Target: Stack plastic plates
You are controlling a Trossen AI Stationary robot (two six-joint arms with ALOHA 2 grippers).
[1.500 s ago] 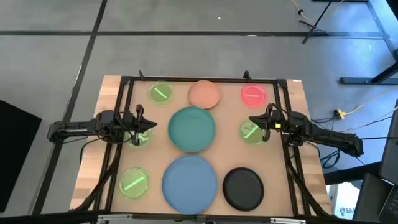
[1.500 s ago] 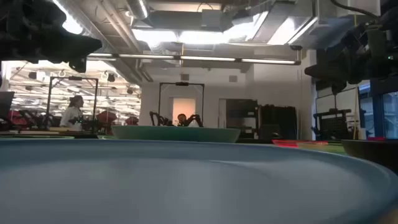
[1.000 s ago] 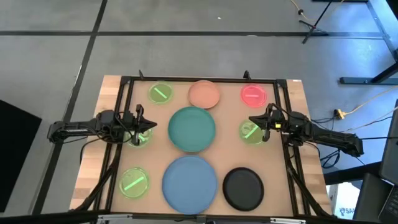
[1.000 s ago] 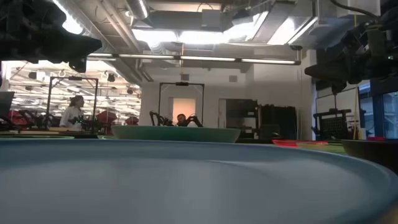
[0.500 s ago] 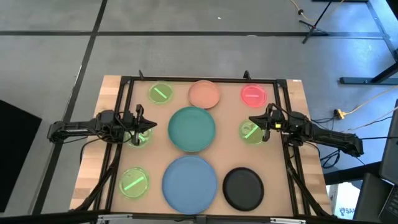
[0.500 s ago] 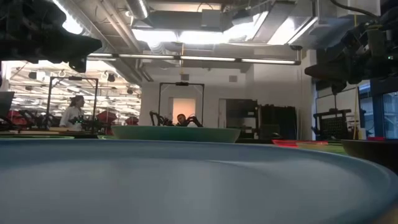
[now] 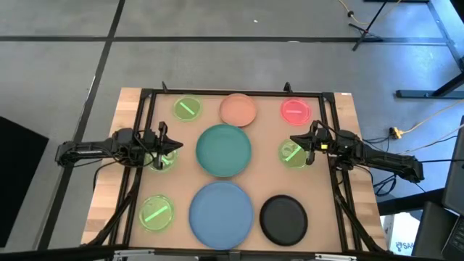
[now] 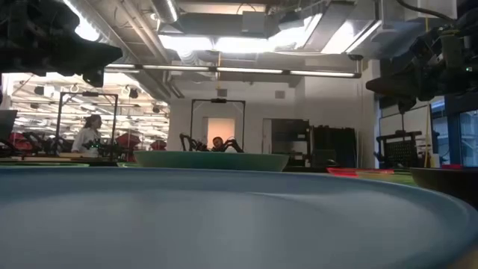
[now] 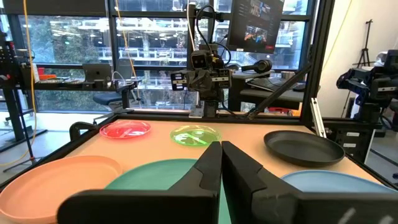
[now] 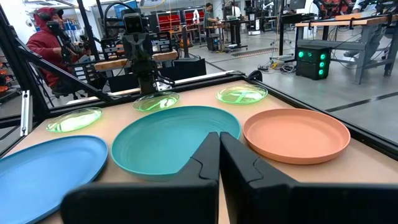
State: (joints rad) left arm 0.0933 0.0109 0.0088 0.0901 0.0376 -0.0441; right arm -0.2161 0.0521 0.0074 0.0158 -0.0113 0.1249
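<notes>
Nothing has moved since the earlier pictures: both arms and every plate sit in the same spots. The blue plate (image 7: 221,210), one of the two biggest, lies at the near edge of the table (image 7: 348,123), and the teal plate (image 7: 224,150), just as big, lies in the middle right behind it. The black plate (image 7: 283,220) is beside the blue one, and the peach plate (image 7: 237,110) is at the far edge. The small pink-red plate (image 7: 295,110) sits in the far corner on the right arm's side, and four small green plates (image 7: 187,109) are spread around. No plate is on top of another yet. The left gripper (image 7: 161,147) hangs over a small green plate with its fingers (image 9: 211,168) pressed together. The right gripper (image 7: 307,147) hangs over another green one, fingers together too. I think trouble could come if a small plate goes down first, because a big one on top would wobble and slide. Closed fingers could also just push a thin plate along the table.
</notes>
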